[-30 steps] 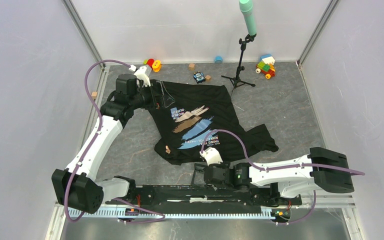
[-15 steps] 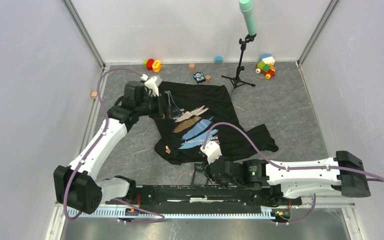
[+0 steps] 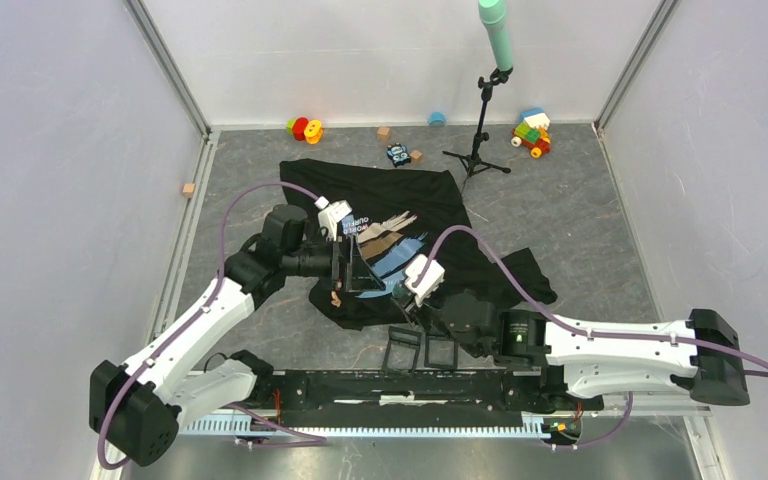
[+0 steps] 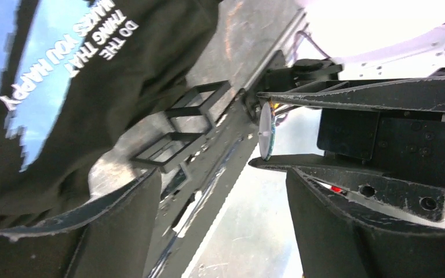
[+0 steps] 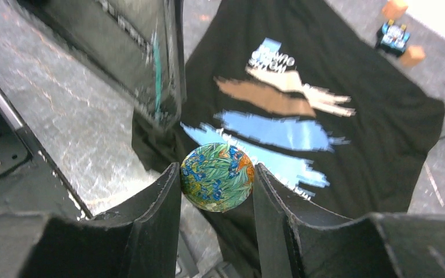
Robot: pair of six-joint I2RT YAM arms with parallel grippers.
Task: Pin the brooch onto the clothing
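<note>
Both arms had swung in toward each other since a second before: the left gripper [image 3: 345, 270] had left the far left corner of the T-shirt [image 3: 430, 195] and come over its near left part; the right arm had mainly lifted its gripper from low down near the shirt's near hem.

From the left wrist, the left gripper [image 4: 220, 174] stood with its fingers wide apart and nothing between them; ahead of it, clear of both fingers, the brooch [image 4: 265, 132] showed edge-on as a thin pale disc. The right gripper [image 5: 215, 171] was clamped on that brooch [image 5: 217, 179], a round badge printed with blue, green and orange flowers, one finger on each side of its rim. The badge hung over the black T-shirt [image 5: 353, 116], near the hem, just below the blue brush stroke; whether it touched the cloth could not be told.

From above, the right gripper [image 3: 405, 295] and the left were just beside each other, tips facing; the shirt lay spread on the grey table [image 3: 580, 210], lettering upside down to the arms.
</note>
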